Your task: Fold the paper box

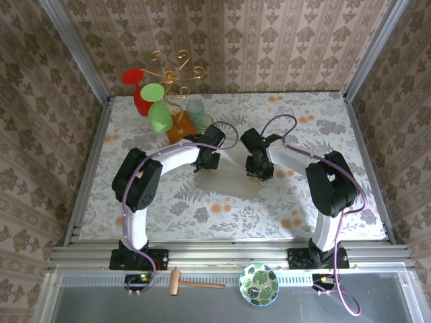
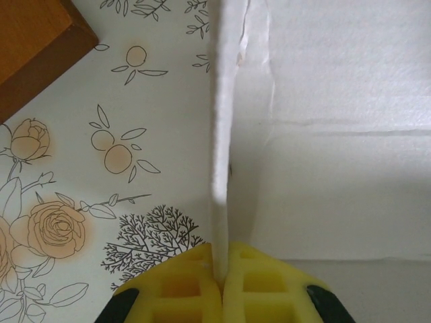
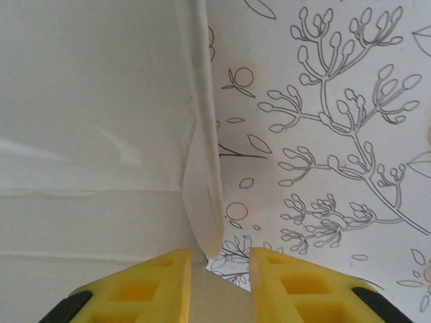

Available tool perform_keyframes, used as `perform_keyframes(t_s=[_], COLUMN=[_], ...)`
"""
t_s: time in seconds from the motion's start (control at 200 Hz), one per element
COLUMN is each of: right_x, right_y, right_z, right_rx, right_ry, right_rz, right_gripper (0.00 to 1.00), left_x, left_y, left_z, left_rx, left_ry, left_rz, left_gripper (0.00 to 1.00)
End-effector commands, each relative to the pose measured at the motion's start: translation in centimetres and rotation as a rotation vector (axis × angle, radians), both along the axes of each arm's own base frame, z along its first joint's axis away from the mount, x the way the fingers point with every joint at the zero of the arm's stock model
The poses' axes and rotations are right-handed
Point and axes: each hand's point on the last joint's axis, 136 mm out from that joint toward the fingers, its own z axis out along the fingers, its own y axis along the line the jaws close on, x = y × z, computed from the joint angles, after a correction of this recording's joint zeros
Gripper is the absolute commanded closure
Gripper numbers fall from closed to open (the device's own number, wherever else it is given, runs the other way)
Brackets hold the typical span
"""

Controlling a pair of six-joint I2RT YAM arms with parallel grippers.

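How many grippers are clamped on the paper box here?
1. The left gripper pinches an upright flap on the paper box's left side. The right gripper sits at the opposite flap with its jaws apart, not clamping it.

paper box matt, fibrous card; table smooth, printed.

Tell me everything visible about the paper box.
The paper box is pale off-white thin card, only partly folded, lying near the middle of the flowered table. Creases cross its flat panels. A flap is raised at each side: the left gripper pinches one edge-on between its yellow pads, and the other flap's edge sits between the parted pads of the right gripper.
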Motion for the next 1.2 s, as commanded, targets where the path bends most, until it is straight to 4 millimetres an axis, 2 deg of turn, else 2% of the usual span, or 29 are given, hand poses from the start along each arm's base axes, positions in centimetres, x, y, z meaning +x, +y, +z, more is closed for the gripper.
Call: perform_keyframes(t_s=[0.0, 0.235, 0.56, 0.805, 0.82, 0.89, 0.995, 1.09, 1.195], right_x=[1.1, 0.9, 1.1, 0.9, 0.9, 0.7, 0.4, -0.1, -0.7], right_y=[0.8, -0.3, -0.9, -0.7, -0.7, -0.4, -0.1, 0.0, 0.1], right_z=[-0.4, -1.7, -2.2, -1.7, -1.7, -1.5, -1.0, -0.8, -0.9], right_rx=[0.032, -0.011, -0.035, -0.019, -0.015, 0.005, 0.041, 0.082, 0.151], right_ry=[-0.003, 0.017, 0.015, 0.023, 0.026, 0.038, 0.061, 0.1, 0.142], right_rz=[0.007, 0.006, 0.018, -0.01, -0.014, -0.034, -0.069, -0.116, -0.182], right_gripper=[0.72, 0.77, 1.0, 1.0, 1.0, 1.0, 1.0, 1.0, 1.0], left_x=[0.4, 0.4, 0.7, 0.9, 1.0, 1.4, 2.3, 2.8, 3.0], left_y=[0.6, 0.7, 0.6, 0.3, 0.3, -0.1, -0.6, -1.0, -1.0], left_z=[-0.5, -0.4, -0.2, 0.3, 0.5, 2.0, 5.8, 9.0, 12.6], left_rx=[0.031, 0.036, 0.038, 0.03, 0.027, 0.007, -0.047, -0.082, -0.11], left_ry=[0.005, 0.003, -0.004, -0.006, -0.008, -0.032, -0.078, -0.114, -0.187], left_rz=[0.018, 0.016, 0.01, 0.008, 0.009, 0.018, 0.049, 0.067, 0.105], left_gripper=[1.0, 1.0, 1.0, 1.0, 0.99, 0.8, 0.65, 0.56, 0.51])
